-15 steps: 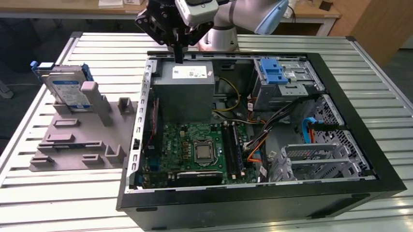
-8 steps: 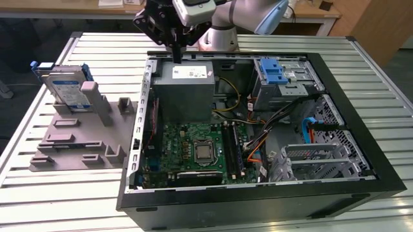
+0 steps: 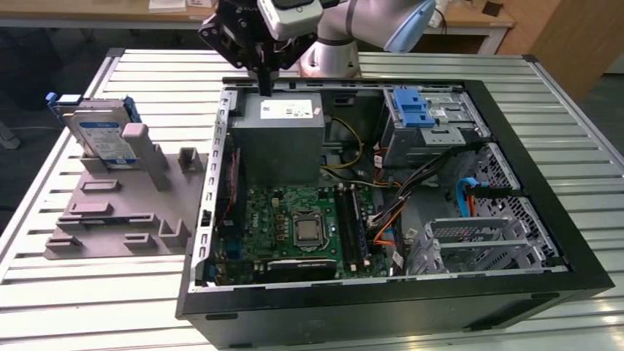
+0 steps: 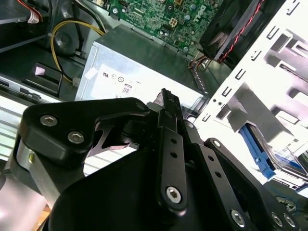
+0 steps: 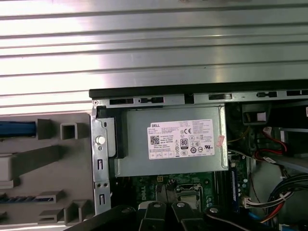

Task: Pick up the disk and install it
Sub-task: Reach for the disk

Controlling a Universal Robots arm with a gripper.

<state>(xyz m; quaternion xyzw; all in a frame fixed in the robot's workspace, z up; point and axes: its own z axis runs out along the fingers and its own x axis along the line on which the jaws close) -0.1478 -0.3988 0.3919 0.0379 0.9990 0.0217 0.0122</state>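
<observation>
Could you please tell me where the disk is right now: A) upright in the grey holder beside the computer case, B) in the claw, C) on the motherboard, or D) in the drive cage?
A: the disk stands upright in the grey holder to the exterior view's left of the computer case, apart from the claw.

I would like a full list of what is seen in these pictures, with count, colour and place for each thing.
disk: one, silver with blue bracket, standing in the holder, outside the case
holder: one, grey, on the table, at the exterior view's left of the case
computer case: one, black, open, on the table
power supply box: one, grey with white sticker, inside the case
motherboard: one, green, inside the case
drive cage: one, silver with blue latch, inside the case
table: one, silver slats
arm: one, pale grey, behind the case
gripper: one, black, shut, empty, above the power supply box
</observation>
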